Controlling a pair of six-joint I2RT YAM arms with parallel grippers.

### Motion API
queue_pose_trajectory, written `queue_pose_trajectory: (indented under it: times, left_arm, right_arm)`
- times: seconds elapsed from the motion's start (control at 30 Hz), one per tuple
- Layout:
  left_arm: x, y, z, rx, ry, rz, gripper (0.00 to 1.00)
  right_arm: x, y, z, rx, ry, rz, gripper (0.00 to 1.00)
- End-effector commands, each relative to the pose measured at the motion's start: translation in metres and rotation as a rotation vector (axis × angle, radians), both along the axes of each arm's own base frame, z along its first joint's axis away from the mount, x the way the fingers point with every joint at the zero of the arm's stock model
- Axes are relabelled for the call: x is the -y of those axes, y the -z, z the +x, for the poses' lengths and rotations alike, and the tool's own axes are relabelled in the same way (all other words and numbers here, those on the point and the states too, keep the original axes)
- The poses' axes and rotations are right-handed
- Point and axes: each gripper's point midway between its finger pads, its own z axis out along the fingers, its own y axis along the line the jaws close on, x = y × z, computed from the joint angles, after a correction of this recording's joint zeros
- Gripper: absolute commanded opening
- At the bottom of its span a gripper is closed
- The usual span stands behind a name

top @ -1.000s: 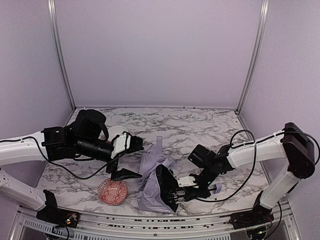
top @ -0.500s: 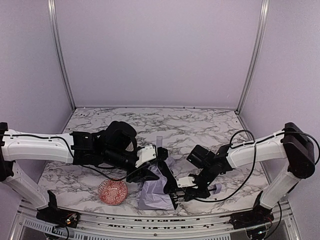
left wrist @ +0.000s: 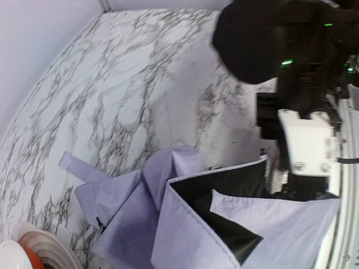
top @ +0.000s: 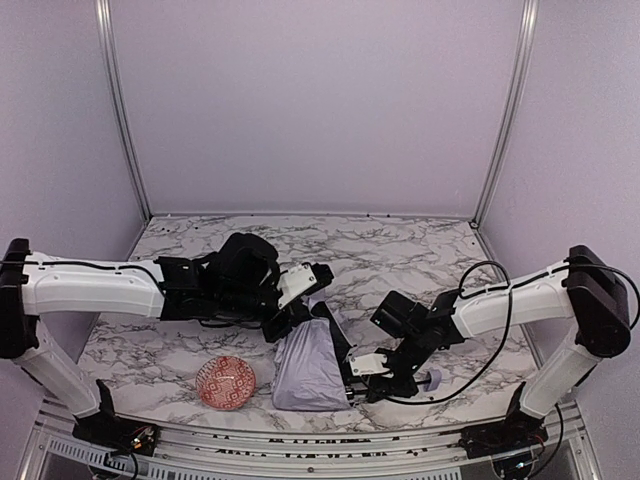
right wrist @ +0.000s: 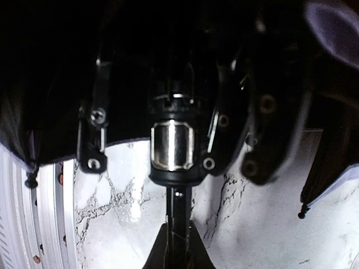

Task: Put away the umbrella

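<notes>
The umbrella (top: pixel 308 368) lies at the front middle of the table, its pale lavender canopy bunched with the black lining showing. My left gripper (top: pixel 298 318) sits at the canopy's far edge, shut on a fold of fabric. In the left wrist view the umbrella's cloth (left wrist: pixel 185 224) fills the bottom and hides my fingers. My right gripper (top: pixel 372 378) is shut on the thin black shaft (right wrist: pixel 180 207), just below the runner and ribs. The lavender knob handle (top: pixel 432 378) pokes out to its right.
A red patterned bowl (top: pixel 226 382) sits left of the umbrella near the front edge and other dishes show in a corner of the left wrist view. Lavender walls with metal posts (top: pixel 500 110) enclose the marble table (top: pixel 400 250).
My left arm swung right to the umbrella and its gripper went from open to shut at the canopy. The fabric has folded down flatter. The right arm held still.
</notes>
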Motion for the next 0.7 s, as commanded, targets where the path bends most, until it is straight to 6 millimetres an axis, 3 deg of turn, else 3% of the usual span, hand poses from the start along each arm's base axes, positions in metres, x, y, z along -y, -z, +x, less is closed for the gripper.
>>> queue_pose_trajectory:
  times: [0.0, 0.13, 0.23, 0.37, 0.5, 0.67]
  left_arm:
    - [-0.01, 0.031, 0.077, 0.03, -0.268, 0.092, 0.0]
    - [0.004, 0.074, 0.1, 0.005, -0.278, 0.174, 0.0]
    - [0.003, 0.107, 0.11, -0.024, -0.285, 0.244, 0.0]
    - [-0.003, 0.151, 0.108, -0.082, -0.264, 0.34, 0.0]
    - [-0.007, 0.176, 0.098, -0.137, -0.249, 0.379, 0.0]
    - [-0.011, 0.199, 0.084, -0.202, -0.215, 0.404, 0.0]
  right_arm:
    - [0.019, 0.022, -0.013, -0.019, -0.017, -0.116, 0.0]
    - [0.017, 0.021, -0.018, -0.018, -0.043, -0.099, 0.0]
    - [0.017, 0.021, -0.019, -0.009, -0.055, -0.084, 0.0]
    - [0.018, 0.022, -0.02, 0.006, -0.073, -0.072, 0.0]
    - [0.019, 0.024, -0.014, 0.038, -0.065, -0.077, 0.0]
    - [0.009, 0.006, 0.005, 0.156, -0.026, -0.011, 0.25]
